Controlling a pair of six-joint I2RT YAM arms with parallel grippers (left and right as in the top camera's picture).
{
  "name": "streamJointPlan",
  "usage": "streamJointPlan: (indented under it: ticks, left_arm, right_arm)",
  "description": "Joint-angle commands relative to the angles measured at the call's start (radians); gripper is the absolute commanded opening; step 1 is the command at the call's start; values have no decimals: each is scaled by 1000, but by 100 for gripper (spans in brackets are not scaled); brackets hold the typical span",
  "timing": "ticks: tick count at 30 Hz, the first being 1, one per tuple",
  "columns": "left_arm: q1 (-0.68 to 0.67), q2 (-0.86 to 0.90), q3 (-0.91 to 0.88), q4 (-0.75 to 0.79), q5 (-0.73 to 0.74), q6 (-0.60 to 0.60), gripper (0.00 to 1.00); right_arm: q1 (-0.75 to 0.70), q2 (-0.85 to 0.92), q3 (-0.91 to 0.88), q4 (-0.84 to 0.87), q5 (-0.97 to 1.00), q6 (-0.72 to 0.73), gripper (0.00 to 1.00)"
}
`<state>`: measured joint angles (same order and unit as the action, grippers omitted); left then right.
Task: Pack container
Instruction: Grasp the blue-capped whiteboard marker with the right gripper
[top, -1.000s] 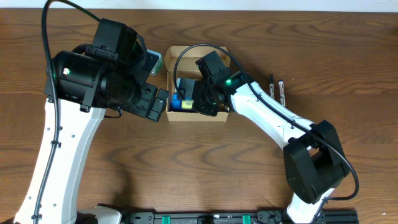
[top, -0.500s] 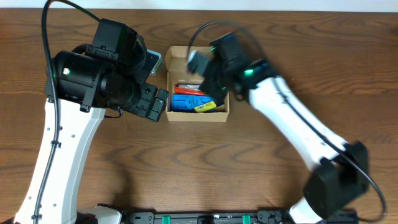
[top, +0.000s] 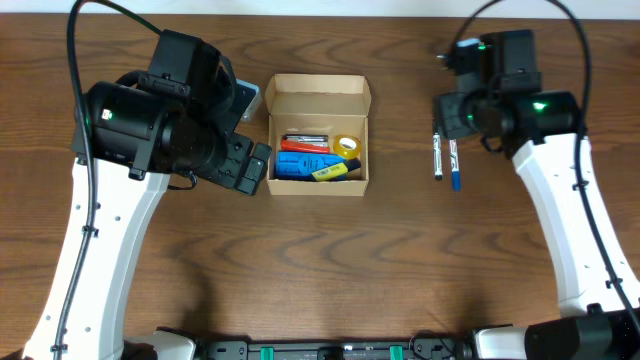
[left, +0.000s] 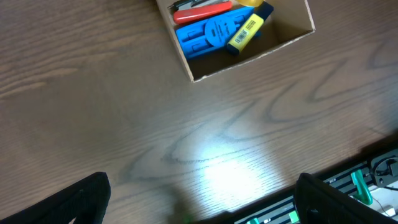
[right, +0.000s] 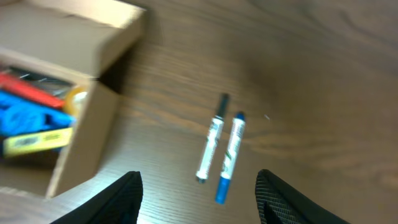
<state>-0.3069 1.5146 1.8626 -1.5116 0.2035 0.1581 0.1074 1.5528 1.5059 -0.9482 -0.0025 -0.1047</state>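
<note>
Overhead: container (top: 318, 97), flap lid raised, at the middle of the far edge, stationery inside; two markers (top: 437, 155) toward the far right corner. Left wrist: left gripper (left: 204, 180) spread wide, empty, over bare table (left: 93, 93) beside the container (left: 249, 59). Right wrist: right gripper (right: 199, 177) spread wide, empty, markers (right: 211, 140) lying ahead between its fingers.
</note>
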Motion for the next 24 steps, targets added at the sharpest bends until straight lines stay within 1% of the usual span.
streamJointPlan:
  ticks: [1,5,10,14,21,24]
  left_arm:
    - [-1,-5,5,-3,3,10,95]
    - [-1,-5,5,-3,3,10,95]
    - [-1,-5,5,-3,3,10,95]
    - [-1,-5,5,-3,3,10,95]
    - [-1,-5,5,-3,3,10,95]
    - [-1,-5,5,-3,3,10,95]
  right_arm:
    - [-48,29,-62,21,14,79,59]
    - [-79,53,-152,94,14,112,60]
    - [-95,89,-259,184,31,122,56]
    - [-112,123,-324,251,75,129,58]
    - [-146,204,-349,305,73,19,55]
    - [-153,241,-349,313,68,-6,53]
